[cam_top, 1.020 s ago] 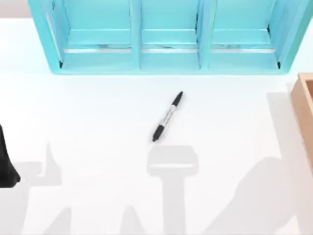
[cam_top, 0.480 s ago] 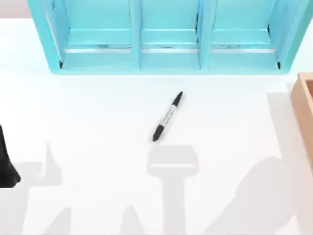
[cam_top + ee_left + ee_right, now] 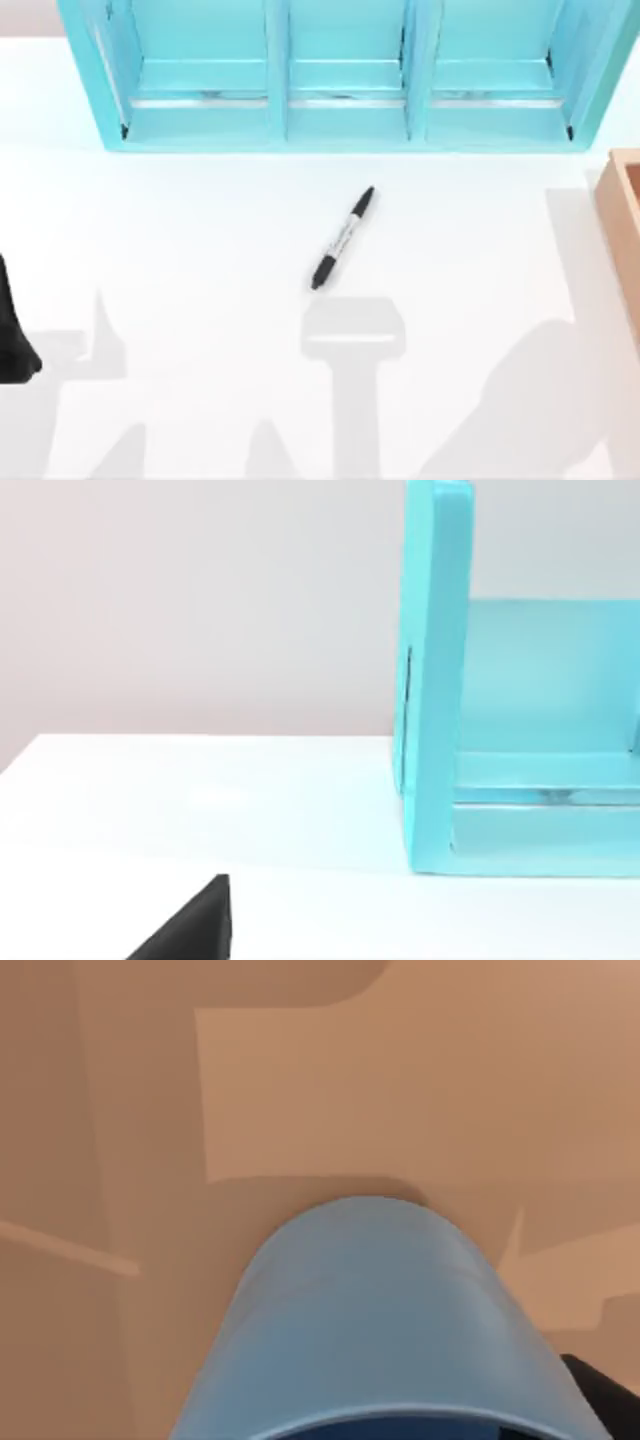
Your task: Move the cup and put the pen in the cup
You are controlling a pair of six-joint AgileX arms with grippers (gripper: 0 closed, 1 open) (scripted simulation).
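Pen [image 3: 343, 238] lies diagonal mid-table; cup [image 3: 375, 1325] close under right wrist, inside brown box [image 3: 300, 1080] — grip state of both grippers: cannot tell.

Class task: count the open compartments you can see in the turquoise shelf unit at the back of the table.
3: the turquoise shelf unit shows a left, a middle and a right compartment, side by side along the table's far edge. The frame cuts off its top, so higher ones may be hidden.

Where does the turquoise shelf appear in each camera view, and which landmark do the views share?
Top view: the shelf spans the picture's top, on the white table.
Left wrist view: its end wall, standing on that table.
Right wrist view: the cup and a brown surface instead.
Shared landmark: the table.
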